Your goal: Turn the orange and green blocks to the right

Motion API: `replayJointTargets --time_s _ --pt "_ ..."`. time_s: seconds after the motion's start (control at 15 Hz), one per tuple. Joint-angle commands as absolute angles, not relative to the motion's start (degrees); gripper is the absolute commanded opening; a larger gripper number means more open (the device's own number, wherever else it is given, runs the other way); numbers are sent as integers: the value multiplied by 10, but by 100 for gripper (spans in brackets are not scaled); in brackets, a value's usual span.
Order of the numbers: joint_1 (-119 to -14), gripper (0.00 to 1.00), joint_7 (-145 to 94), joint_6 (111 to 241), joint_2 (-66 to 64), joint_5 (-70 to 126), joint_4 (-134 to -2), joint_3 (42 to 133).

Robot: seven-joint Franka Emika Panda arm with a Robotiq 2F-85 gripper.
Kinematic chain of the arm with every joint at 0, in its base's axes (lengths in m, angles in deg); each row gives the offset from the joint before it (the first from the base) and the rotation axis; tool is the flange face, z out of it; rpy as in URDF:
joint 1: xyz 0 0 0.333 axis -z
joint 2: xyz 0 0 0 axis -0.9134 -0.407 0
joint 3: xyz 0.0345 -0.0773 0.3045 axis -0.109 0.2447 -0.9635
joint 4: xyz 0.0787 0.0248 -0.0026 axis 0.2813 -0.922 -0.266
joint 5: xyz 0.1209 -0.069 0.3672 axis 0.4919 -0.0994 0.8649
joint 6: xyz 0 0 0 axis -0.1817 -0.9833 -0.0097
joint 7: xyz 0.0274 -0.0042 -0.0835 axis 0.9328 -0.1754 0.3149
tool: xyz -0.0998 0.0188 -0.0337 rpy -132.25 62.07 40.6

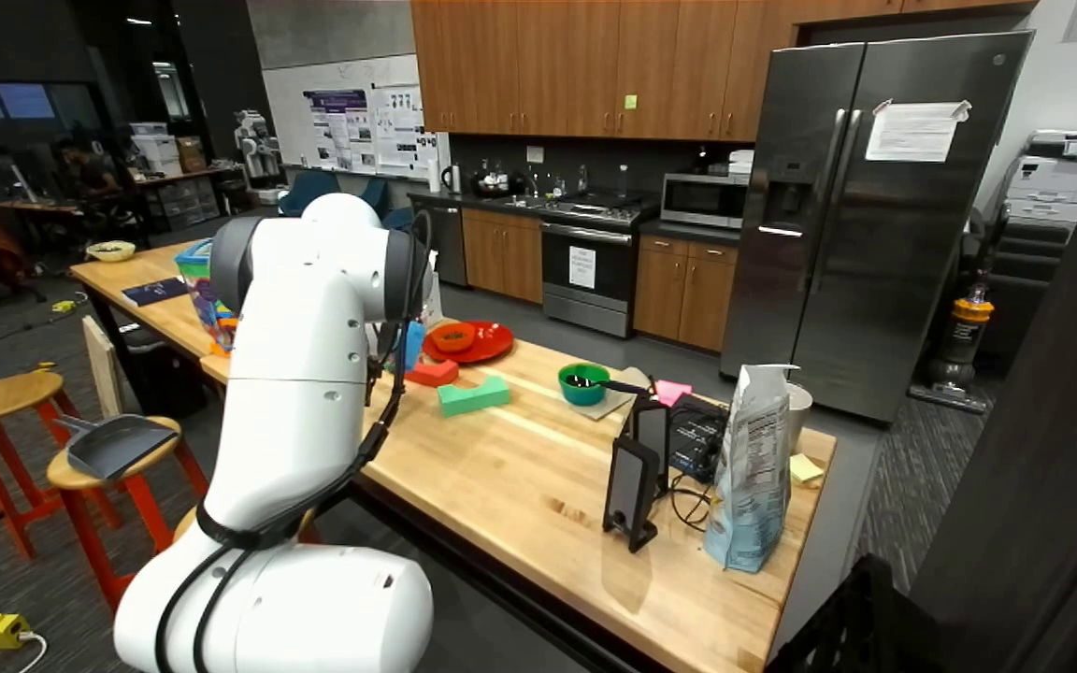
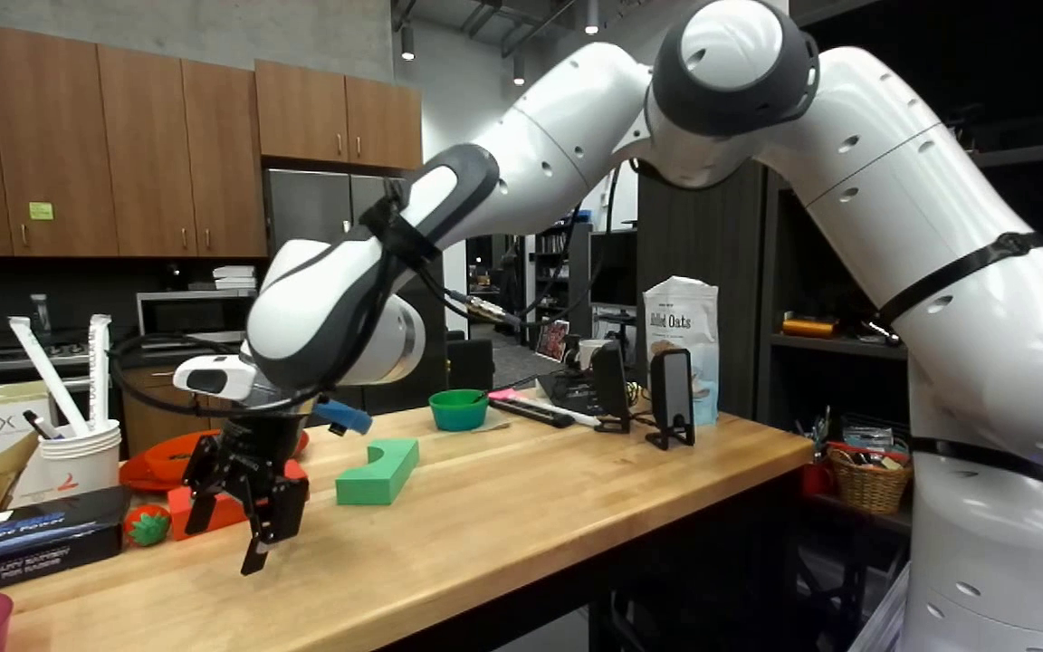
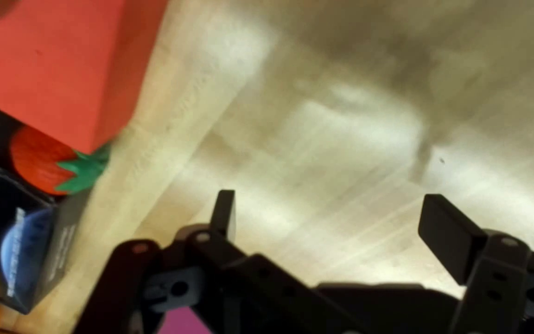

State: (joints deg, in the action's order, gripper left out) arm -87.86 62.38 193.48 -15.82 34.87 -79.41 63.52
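Found the orange-red notched block lying on the wooden table, with a toy strawberry between it and the black printed box. Saw the green notched block lying flat nearby, apart from the orange-red one, over toward the green bowl.

Noted the gripper low over the table beside the orange-red block, with jaws spread wide, only table surface in the gap and no hold on anything. Not in contact with the table but just above.

Judged neither block in the midst of a turn, given the lack of any grip. Could not confirm a finished turn for the orange-red block or for the green one, with no sure sign of a starting angle or of the intended sense of "right". Could not settle, then, between a task unbegun and a task partly or wholly done. Reckoned, if unbegun, on the full sequence left: grasp, turn and release of the nearer orange-red block, then likewise for the green one.
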Motion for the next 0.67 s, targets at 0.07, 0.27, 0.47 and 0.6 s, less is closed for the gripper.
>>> replayJointTargets --time_s 0.07,0.27,0.47,0.6 --pt "-867 100 561 1980 -138 310 -853 600" --pt "-870 100 535 2006 -110 307 -910 584" --pt "-873 100 523 2020 -97 301 -928 589" --pt "-886 100 489 2041 -97 269 -930 606"
